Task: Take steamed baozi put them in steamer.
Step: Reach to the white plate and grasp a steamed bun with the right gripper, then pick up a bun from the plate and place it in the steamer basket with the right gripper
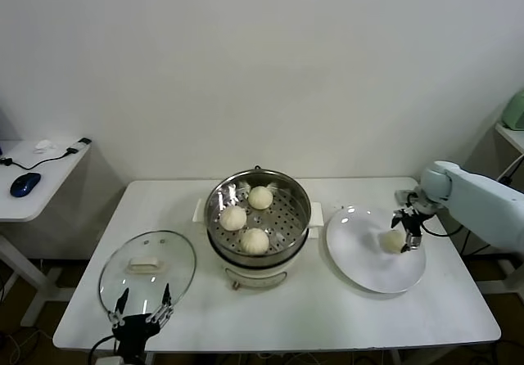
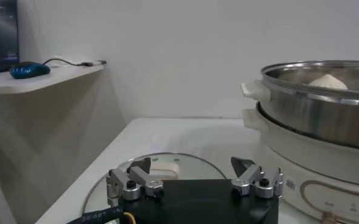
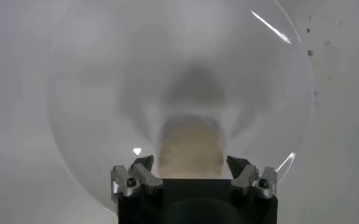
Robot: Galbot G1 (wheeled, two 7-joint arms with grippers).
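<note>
One steamed baozi [image 1: 395,240] is left on the white plate [image 1: 360,268], which lies near the table's right edge; it is straddled by the right gripper [image 1: 407,236], and in the right wrist view the baozi [image 3: 190,146] sits between the jaws with a gap visible on either side — the jaws are set about it but contact cannot be confirmed. Three more baozi [image 1: 246,218] already rest on the perforated tray of the steamer [image 1: 258,218] at the table's middle, just beside the plate.

The soft dough could be dented or squeezed out of shape if the jaws are pressed too hard; if too lightly, the bun could be dropped on the way across. The plate could be dragged toward the table's right edge if the jaw tips scrape it. The steamer's raised rim could be clipped if the lift is judged too low.

The left gripper [image 1: 141,316] is parked at the table's front edge, jaws spread wide, over the glass lid [image 1: 147,271] — nothing is held
</note>
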